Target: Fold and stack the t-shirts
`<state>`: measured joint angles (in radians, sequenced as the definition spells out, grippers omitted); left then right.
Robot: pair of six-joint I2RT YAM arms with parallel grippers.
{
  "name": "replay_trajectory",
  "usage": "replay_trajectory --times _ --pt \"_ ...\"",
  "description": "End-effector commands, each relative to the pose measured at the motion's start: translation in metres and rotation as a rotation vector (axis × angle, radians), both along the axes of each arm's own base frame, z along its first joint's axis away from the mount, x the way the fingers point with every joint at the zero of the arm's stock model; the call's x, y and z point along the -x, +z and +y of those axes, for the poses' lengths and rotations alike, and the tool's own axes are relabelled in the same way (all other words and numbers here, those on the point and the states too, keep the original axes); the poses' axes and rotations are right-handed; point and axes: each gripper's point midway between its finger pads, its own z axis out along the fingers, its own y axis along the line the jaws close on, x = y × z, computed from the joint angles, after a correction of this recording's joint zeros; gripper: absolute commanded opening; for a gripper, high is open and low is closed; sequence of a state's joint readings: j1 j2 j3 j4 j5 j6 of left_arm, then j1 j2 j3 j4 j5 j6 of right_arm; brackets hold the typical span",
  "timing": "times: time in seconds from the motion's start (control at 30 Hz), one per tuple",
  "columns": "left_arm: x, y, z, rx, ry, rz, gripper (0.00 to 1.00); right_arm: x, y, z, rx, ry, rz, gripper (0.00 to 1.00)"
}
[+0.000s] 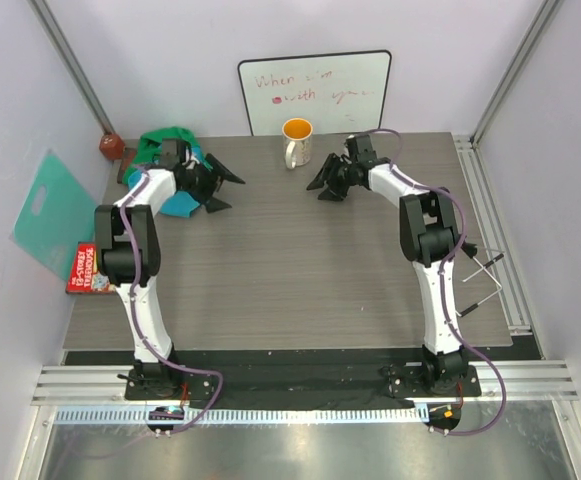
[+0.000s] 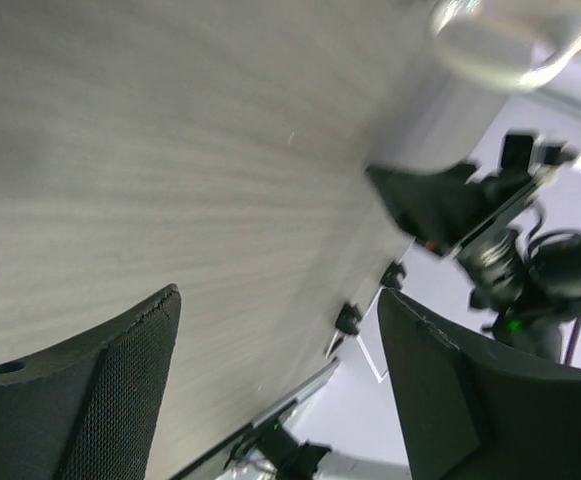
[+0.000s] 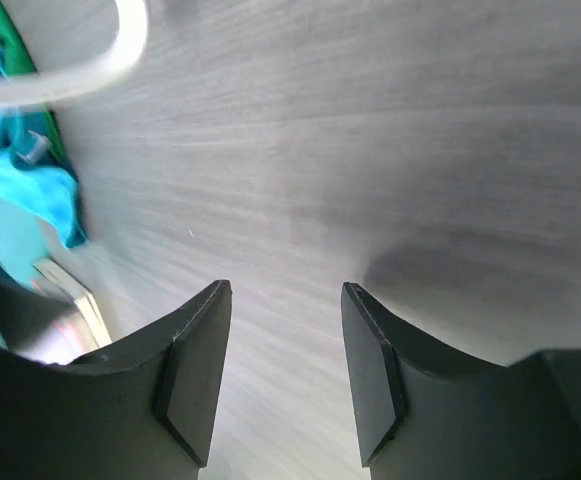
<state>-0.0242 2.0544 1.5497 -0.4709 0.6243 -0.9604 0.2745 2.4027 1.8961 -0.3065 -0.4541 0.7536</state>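
The green t-shirt (image 1: 160,140) and turquoise t-shirt (image 1: 181,205) lie crumpled in one heap at the far left corner of the table (image 1: 290,270), green behind, turquoise in front. The left gripper (image 1: 225,188), just beside the heap, and the right gripper (image 1: 322,188), near the mug (image 1: 297,143), both hold their fingers apart, empty.

Both the left fingers (image 2: 110,400) and right fingers (image 3: 195,370) stand parted.

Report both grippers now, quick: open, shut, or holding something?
Left gripper: open, nothing between the fingers.
Right gripper: open, nothing between the fingers.
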Motion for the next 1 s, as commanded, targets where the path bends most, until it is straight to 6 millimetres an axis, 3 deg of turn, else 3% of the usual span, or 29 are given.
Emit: replay_trajectory --times 0.0,0.03,0.07,0.1,0.17,0.2,0.23,0.33,0.6,0.83,0.97 --pt "-0.039 0.012 0.046 -0.060 0.115 -0.034 0.80 0.031 0.020 -0.012 0.093 0.112 0.024 0.54" --pt "-0.046 0.020 0.056 -0.090 0.123 -0.049 0.80 0.031 0.014 -0.013 0.105 0.128 0.042 0.54" --pt "-0.050 0.009 0.068 -0.119 0.139 -0.022 0.80 0.036 0.008 -0.014 0.117 0.155 0.061 0.54" --pt "-0.056 0.002 0.097 -0.190 0.196 -0.006 0.80 0.044 0.002 -0.016 0.122 0.169 0.108 0.54" --pt "-0.060 0.001 0.131 -0.282 0.236 0.032 0.80 0.051 -0.006 -0.014 0.112 0.189 0.146 0.54" --pt "-0.059 -0.016 0.158 -0.308 0.279 0.087 0.80 0.053 -0.006 -0.015 0.117 0.194 0.149 0.54" --pt "-0.060 -0.010 0.171 -0.317 0.300 0.103 0.80 0.054 -0.002 -0.017 0.125 0.199 0.137 0.54" --pt "-0.063 -0.019 0.200 -0.314 0.340 0.128 0.80 0.048 0.008 -0.023 0.162 0.205 0.093 0.54" --pt "-0.060 -0.042 0.208 -0.333 0.321 0.159 0.79 0.047 0.007 -0.024 0.139 0.196 0.111 0.55" --pt "-0.063 -0.057 0.209 -0.341 0.316 0.162 0.78 0.064 -0.002 -0.029 0.138 0.210 0.152 0.54" --pt "-0.062 -0.077 0.203 -0.339 0.297 0.194 0.77 0.070 -0.005 -0.031 0.134 0.215 0.170 0.54"
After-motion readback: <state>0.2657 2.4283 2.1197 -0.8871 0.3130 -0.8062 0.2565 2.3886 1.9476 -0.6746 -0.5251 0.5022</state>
